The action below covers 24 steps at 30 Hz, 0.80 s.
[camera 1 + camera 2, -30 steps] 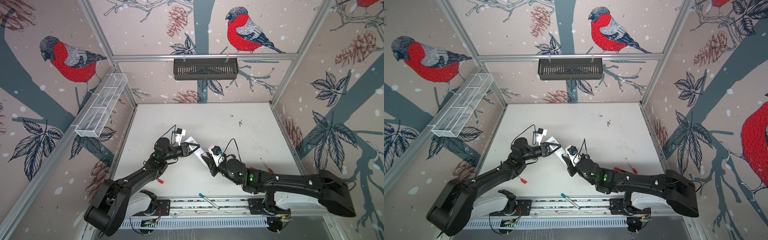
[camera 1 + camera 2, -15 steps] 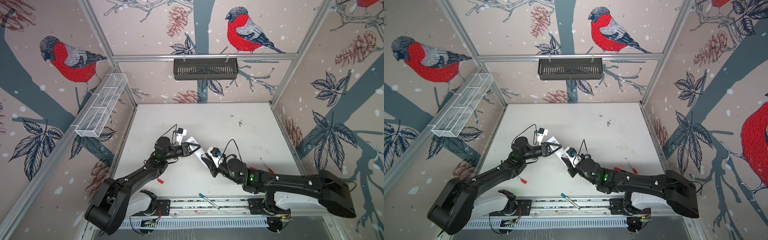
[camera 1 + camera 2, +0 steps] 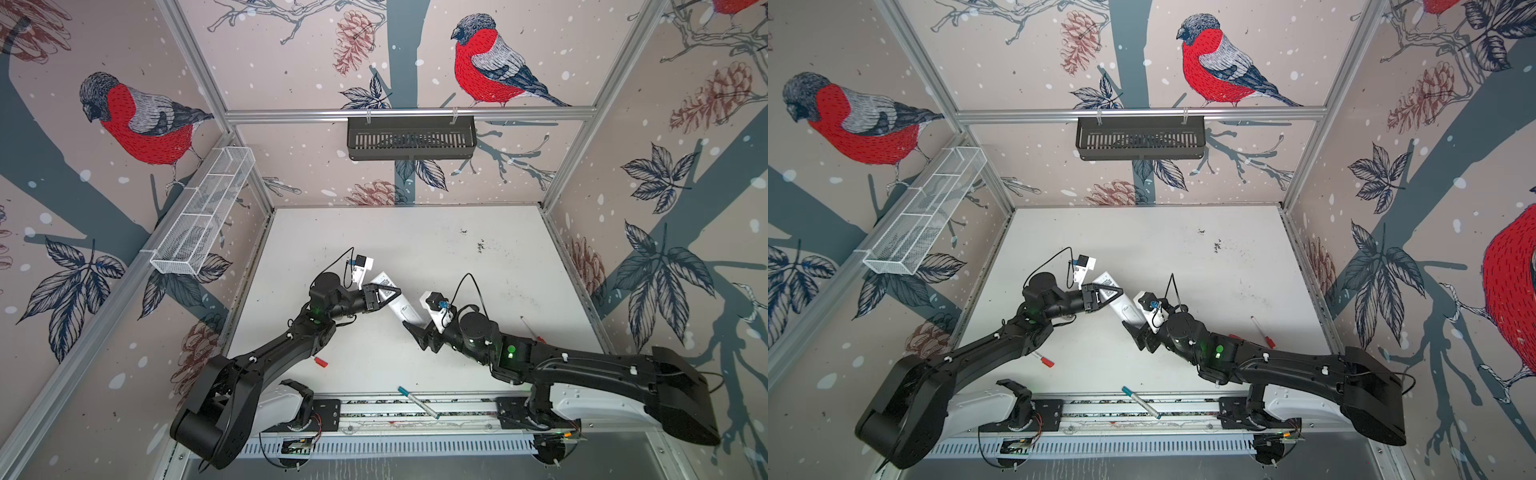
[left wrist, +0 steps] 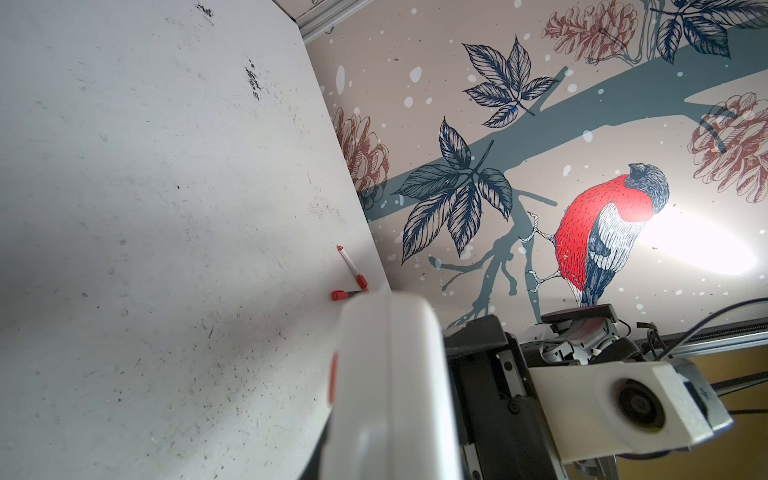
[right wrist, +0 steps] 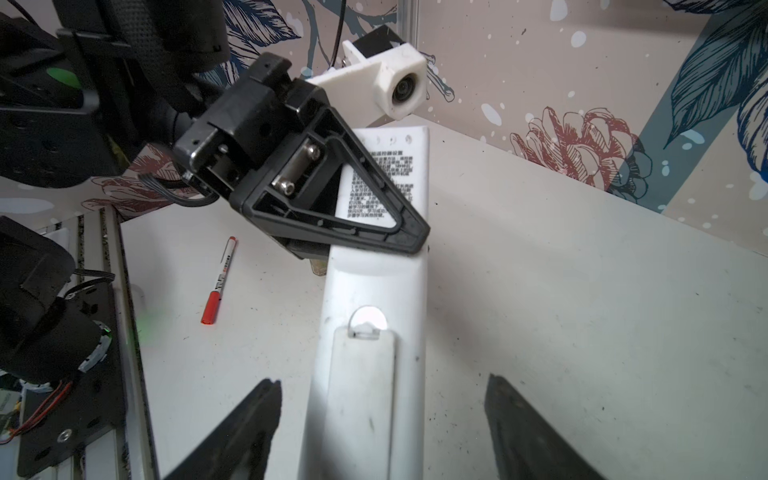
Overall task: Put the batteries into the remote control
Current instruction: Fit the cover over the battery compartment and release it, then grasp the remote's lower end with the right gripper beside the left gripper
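Observation:
The remote control (image 3: 401,309) (image 3: 1125,307) is a slim white bar held off the table, plain back up, printed label showing in the right wrist view (image 5: 374,291). My left gripper (image 3: 394,295) (image 3: 1116,293) (image 5: 399,237) is shut on it across the label end. My right gripper (image 3: 419,334) (image 3: 1138,332) (image 5: 382,380) stands open astride the other end, both fingers clear of the remote's sides. A closed battery cover (image 5: 365,399) lies between those fingers. In the left wrist view the remote (image 4: 390,395) fills the foreground. The batteries are out of view.
Red-capped markers lie by the left arm (image 3: 320,361) (image 5: 219,280) and at the table's right side (image 3: 530,328) (image 4: 353,268). A teal-capped pen (image 3: 415,401) rests on the front rail. A black basket (image 3: 411,137) hangs on the back wall, a white mesh basket (image 3: 203,216) on the left wall.
My right gripper's jaws have spread wide around the remote's end. The left gripper and the remote have stayed where they were.

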Available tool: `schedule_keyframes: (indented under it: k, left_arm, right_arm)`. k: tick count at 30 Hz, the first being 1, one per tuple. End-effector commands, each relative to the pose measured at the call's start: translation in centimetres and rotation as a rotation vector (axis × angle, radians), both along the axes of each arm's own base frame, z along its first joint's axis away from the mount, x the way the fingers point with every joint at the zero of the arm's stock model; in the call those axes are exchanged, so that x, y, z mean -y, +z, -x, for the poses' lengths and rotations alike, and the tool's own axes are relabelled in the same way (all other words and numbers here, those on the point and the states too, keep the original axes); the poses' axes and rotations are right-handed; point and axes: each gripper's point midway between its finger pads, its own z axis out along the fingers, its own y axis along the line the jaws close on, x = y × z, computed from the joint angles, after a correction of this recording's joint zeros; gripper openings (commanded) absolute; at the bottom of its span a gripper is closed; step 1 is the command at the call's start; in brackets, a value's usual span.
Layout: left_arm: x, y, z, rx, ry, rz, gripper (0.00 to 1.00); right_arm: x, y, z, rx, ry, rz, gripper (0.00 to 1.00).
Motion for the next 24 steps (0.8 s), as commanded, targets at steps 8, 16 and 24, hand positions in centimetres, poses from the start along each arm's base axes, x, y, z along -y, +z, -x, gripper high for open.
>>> schedule_keyframes:
  k: [8, 16, 24]
  left_arm:
    - [0.3, 2.0, 0.9, 0.160, -0.059, 0.022, 0.00]
    - [0.5, 3.1, 2.0, 0.246, -0.091, -0.005, 0.00]
    - [1.0, 3.8, 2.9, 0.289, -0.118, 0.002, 0.00]
  right_arm:
    - [2.3, 1.0, -0.9, -0.156, 0.026, -0.136, 1.00]
    - [1.8, 0.5, -0.4, -0.299, 0.155, -0.159, 1.00]
    - [0.8, -0.4, 0.5, -0.370, 0.254, -0.159, 0.87]
